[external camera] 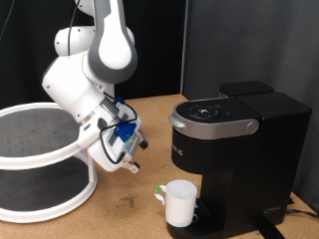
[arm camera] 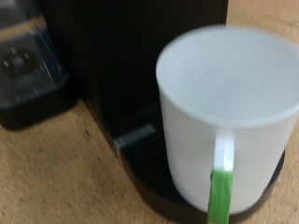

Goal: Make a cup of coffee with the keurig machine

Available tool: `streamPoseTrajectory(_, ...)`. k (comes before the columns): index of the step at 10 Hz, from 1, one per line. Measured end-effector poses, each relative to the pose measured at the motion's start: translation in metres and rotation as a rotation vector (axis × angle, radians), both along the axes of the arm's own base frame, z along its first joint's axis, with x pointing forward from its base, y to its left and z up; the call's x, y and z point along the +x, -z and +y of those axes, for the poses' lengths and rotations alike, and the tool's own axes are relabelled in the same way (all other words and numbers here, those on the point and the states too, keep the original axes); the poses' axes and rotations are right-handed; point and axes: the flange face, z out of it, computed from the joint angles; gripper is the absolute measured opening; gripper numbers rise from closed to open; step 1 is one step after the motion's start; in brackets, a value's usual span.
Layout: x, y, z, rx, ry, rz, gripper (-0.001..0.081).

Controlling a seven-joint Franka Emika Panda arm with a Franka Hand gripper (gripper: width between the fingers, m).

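The white cup (external camera: 179, 202) with a green handle stands on the drip tray at the foot of the black keurig machine (external camera: 234, 139), under its rounded head. My gripper (external camera: 129, 161) hangs in the air on the exterior view's left of the cup, apart from it and holding nothing that I can see. In the wrist view the cup (arm camera: 234, 112) fills the right half of the frame, blurred and close, with its green handle (arm camera: 220, 191) turned to the camera. It sits on the round black drip tray (arm camera: 149, 173) against the machine's dark body (arm camera: 121, 56). My fingers do not show in the wrist view.
A white two-tier round shelf (external camera: 40, 164) stands at the exterior view's left on the wooden table (external camera: 130, 209). A black curtain hangs behind. The machine's water tank (arm camera: 23, 65) shows at the edge of the wrist view.
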Motion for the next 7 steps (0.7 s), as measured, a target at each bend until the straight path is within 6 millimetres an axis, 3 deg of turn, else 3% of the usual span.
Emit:
streamPoseTrajectory(5, 0.002, -0.062, -0.007, 0.116, 0.015, -0.075, 0.0805)
streamPoseTrajectory(7, 0.001, -0.061, -0.005, 0.128, -0.004, -0.07, 0.0805)
